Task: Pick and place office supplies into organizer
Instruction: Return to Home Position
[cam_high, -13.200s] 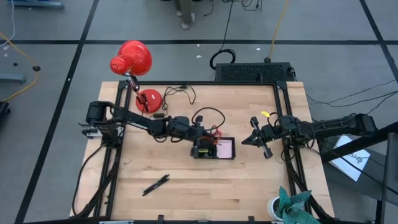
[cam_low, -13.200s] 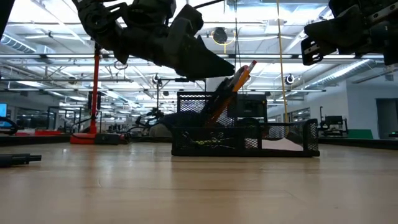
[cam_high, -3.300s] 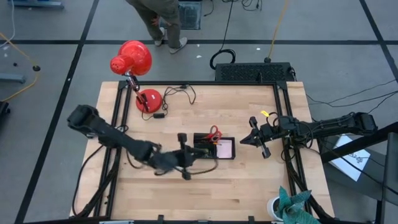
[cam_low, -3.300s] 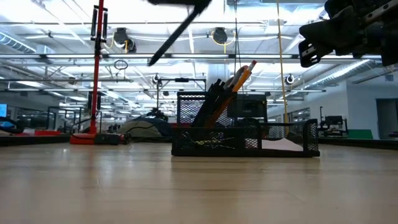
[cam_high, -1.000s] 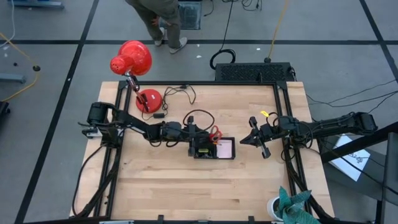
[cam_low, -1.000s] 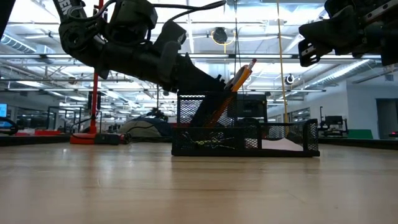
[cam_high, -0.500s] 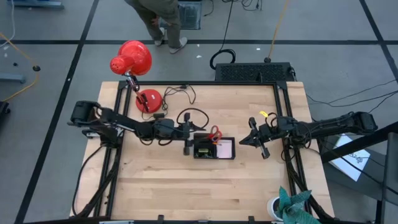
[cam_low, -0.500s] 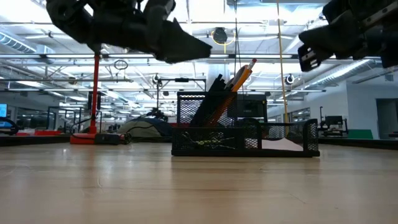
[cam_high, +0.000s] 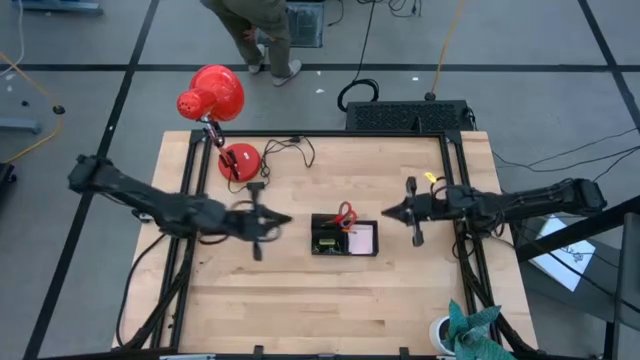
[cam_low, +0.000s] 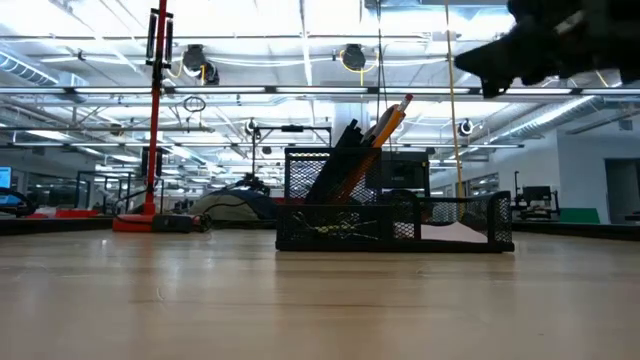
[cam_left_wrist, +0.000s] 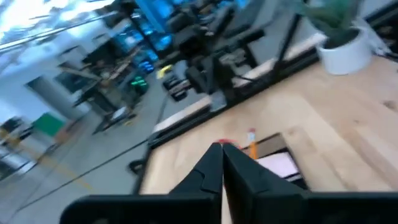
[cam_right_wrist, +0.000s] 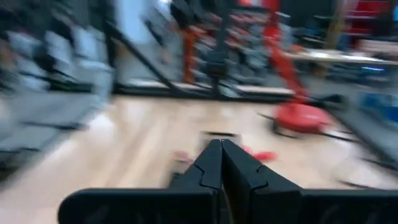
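Black mesh organizer (cam_high: 343, 237) sits mid-table. Pens and pencils (cam_low: 362, 150) lean in its left cup, and a pink pad (cam_high: 363, 240) lies in the right bay. The left gripper (cam_high: 278, 219) hangs just left of it, fingers pressed together on nothing. The right gripper (cam_high: 392, 212) hovers to its right, likewise closed and empty. The risk, I judge, is that a low swing could clip the leaning pencils, or snag the cord (cam_high: 290, 150) by the lamp (cam_high: 238, 160) at far left. The near half of the table (cam_high: 330, 310) lies open, and the side rails (cam_high: 186, 260) hem both arms.
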